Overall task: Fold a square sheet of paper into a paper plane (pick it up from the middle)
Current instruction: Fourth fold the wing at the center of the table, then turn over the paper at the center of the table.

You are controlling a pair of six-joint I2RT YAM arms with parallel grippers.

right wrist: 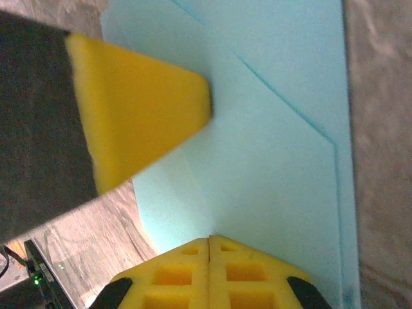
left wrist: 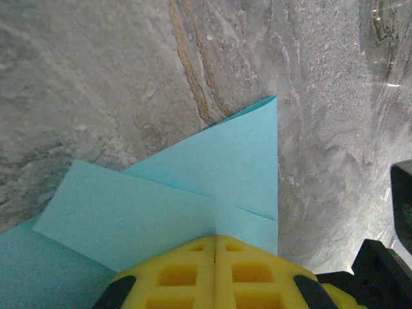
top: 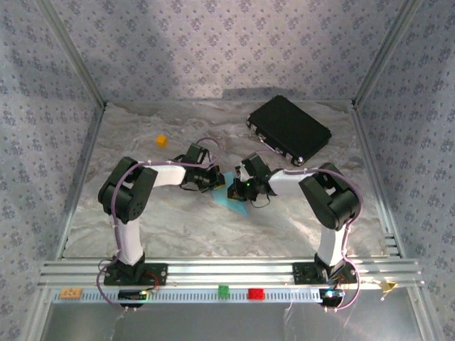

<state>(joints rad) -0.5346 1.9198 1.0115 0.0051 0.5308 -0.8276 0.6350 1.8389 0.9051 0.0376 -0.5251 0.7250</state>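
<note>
Orange cube: small, alone on the worktop, left of the middle and toward the far edge, well apart from the paper.

Left gripper: low over the middle of the worktop, reaching in from the left. In the left wrist view the left gripper has its two yellow fingers pressed together with only a thin seam between them, so the jaws are closed. Nothing is between them. The tip lies on the paper. In the right wrist view one of its yellow fingers comes in from the left, and its point touches the top of the paper.

Paper: light-blue, lying on the middle of the worktop between the two grippers. It is already partly folded. In the left wrist view the paper shows flaps lying over each other and one sharp corner pointing away. In the right wrist view the paper lies flat with a diagonal crease and a long straight edge on the right.

Right gripper: just beside the left one, reaching in from the right. In its own view the right gripper has the yellow fingers closed together, the tip resting on the paper and gripping nothing.

Black case: flat and rectangular, lying turned at an angle near the far right corner of the worktop, well apart from the paper.
</note>
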